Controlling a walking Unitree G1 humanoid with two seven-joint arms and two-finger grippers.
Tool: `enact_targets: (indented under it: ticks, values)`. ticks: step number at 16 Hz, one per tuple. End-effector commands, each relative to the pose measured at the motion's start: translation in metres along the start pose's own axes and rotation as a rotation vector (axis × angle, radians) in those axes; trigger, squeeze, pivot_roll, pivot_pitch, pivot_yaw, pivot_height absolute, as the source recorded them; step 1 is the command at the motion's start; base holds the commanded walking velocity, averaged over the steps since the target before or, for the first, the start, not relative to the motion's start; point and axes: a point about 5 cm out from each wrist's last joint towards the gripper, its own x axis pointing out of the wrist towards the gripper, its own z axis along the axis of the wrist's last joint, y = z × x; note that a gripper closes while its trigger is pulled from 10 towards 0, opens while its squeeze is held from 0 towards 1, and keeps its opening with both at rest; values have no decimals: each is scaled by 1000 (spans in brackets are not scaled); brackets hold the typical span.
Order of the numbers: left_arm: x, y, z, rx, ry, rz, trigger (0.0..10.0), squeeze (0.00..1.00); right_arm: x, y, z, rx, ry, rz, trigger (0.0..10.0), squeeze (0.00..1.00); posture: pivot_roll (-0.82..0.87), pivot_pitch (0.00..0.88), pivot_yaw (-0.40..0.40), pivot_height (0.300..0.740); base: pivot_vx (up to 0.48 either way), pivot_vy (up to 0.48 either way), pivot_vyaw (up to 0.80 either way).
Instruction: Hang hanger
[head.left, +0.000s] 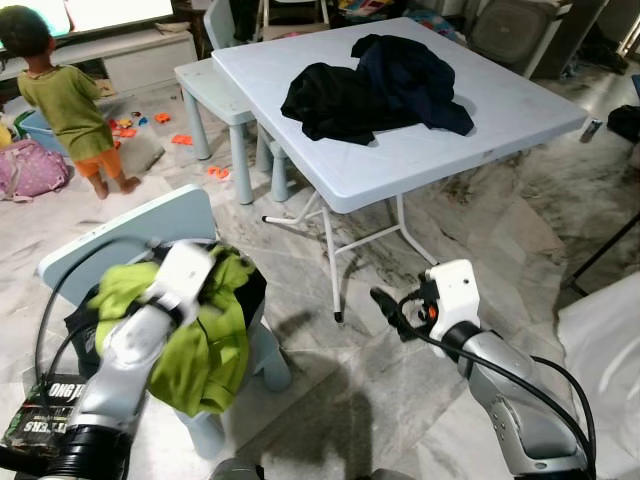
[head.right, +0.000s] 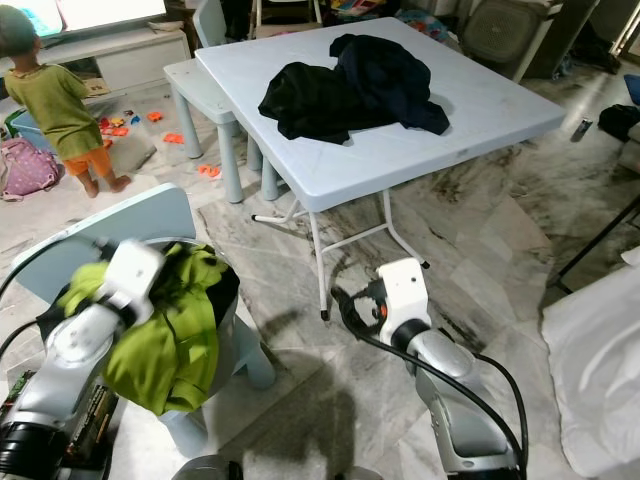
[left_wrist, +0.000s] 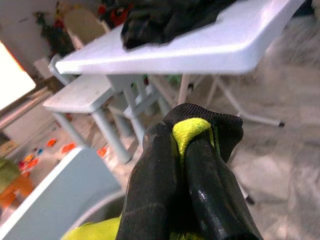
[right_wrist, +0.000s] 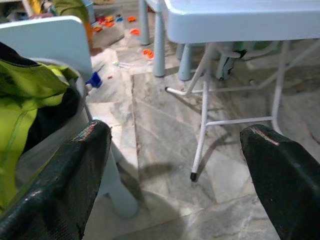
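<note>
No hanger visible. Left hand (left_wrist: 192, 145) clamped on a fold of green shirt (head.left: 205, 335), fingers (left_wrist: 150, 195) together w/ cloth pinched between. Shirt heaped on small chair (head.left: 120, 235) right under that hand. Right hand (right_wrist: 175, 150) apart, holding nothing, low over marble floor (head.left: 420, 400). Table (head.left: 480, 120) beyond both hands, dark clothes (head.left: 370, 85) piled on it. Stool (head.left: 205, 85) beside table, child (head.left: 65, 105) far off on left-hand side by toys.
</note>
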Motion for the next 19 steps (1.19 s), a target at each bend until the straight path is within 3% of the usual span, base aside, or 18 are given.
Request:
enact_targets:
  ticks: [1,2,4,7,9,10,11,15,19]
  values:
    - [4,-2,13,-44,-29,11,0,0,-1,-7,-2,22,-6,-48,10000,0,29,0,0,740,0,0,0]
    - [12,-11,39,-106,-88,10,0,0,0,-10,-2,60,-34,-84,10000,0,26,0,5,740,0,0,0]
    - [19,-20,57,-143,-136,-1,0,0,3,-17,8,68,-104,-151,10000,0,18,0,16,740,0,0,0]
    - [22,-25,64,-180,-127,21,0,0,8,-28,21,123,-206,-269,10000,0,-3,0,42,740,0,0,0]
    - [28,-34,64,-209,-102,9,0,0,13,-32,22,135,-215,-332,10000,0,-5,0,44,740,0,0,-225]
    - [29,-38,65,-229,-103,-10,3059,0,14,-31,19,154,-208,-332,10000,0,-6,0,43,740,0,0,-800]
    - [32,-46,65,-235,-99,-41,9804,0,15,-27,15,156,-203,-326,10000,0,-5,0,43,740,0,0,-800]
    - [35,-60,64,-274,-84,-122,10000,0,19,-25,13,155,-208,-343,10000,0,-12,0,48,740,0,0,-800]
    - [31,-64,61,-299,-89,-177,10000,0,13,-36,13,134,-218,-395,10000,0,-15,0,50,740,0,0,-800]
